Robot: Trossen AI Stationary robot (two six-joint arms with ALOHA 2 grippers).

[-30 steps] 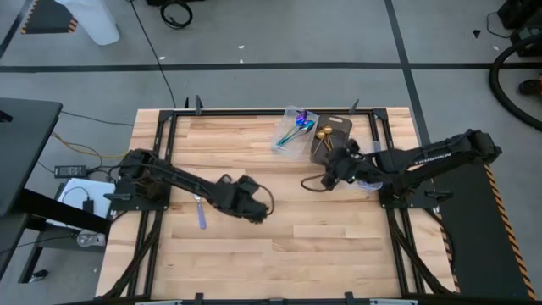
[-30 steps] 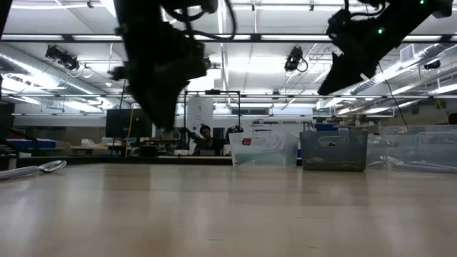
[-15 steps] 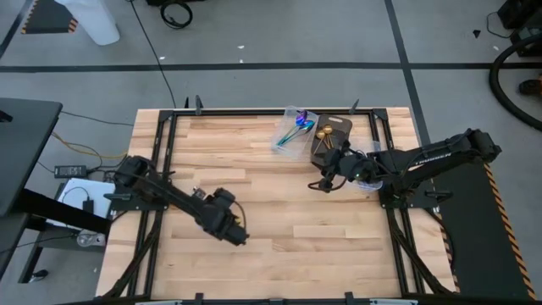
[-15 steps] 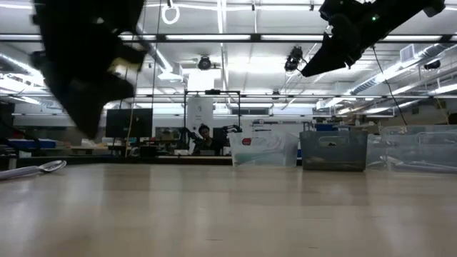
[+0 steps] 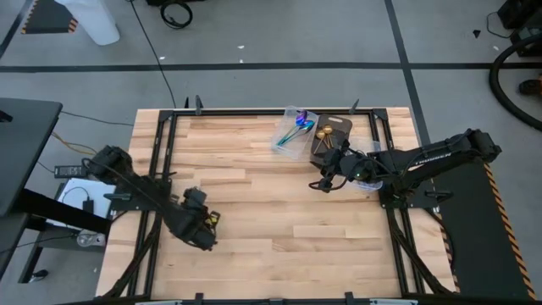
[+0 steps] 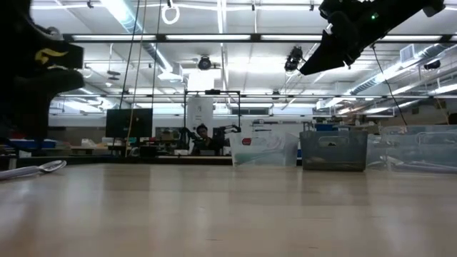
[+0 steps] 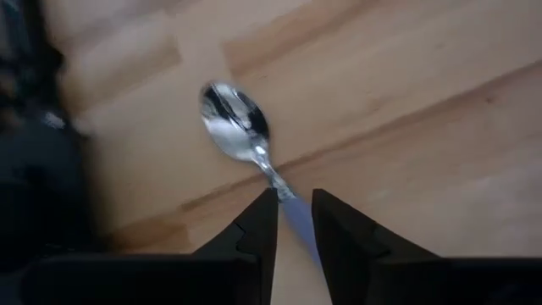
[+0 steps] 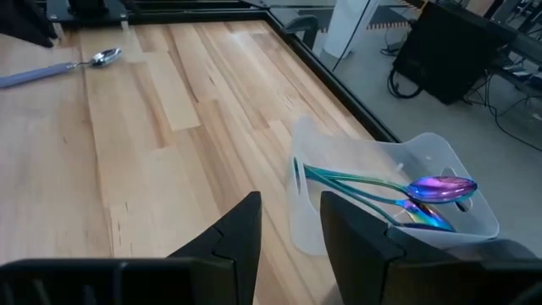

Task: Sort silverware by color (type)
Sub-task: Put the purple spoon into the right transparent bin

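Note:
A silver spoon (image 7: 237, 131) with a pale handle lies flat on the wooden table near its left edge, also visible in the low view (image 6: 39, 168) and far off in the right wrist view (image 8: 95, 59). My left gripper (image 7: 294, 222) hangs above it (image 5: 201, 227), narrowly open, with a finger on either side of the handle and well clear of the table (image 6: 39, 64). My right gripper (image 5: 325, 180) is open and empty (image 8: 290, 224), raised near the containers. Iridescent spoons (image 8: 423, 191) lie in a clear tray (image 5: 292, 134). Gold spoons (image 5: 324, 132) lie in the dark bin (image 5: 332, 142).
The clear tray, the dark bin and a second clear tray (image 6: 421, 148) stand in a row by the table's far right part. Bare wood spans the middle and near side. A black frame (image 5: 161, 152) runs along the table's edges. A person sits far behind the table (image 6: 205, 139).
My left arm has swung from the table's middle toward its left and near edges and now hangs over the silver spoon. My right gripper has drawn a little away from the bin and risen slightly, then held still. The spoon has stayed in place.

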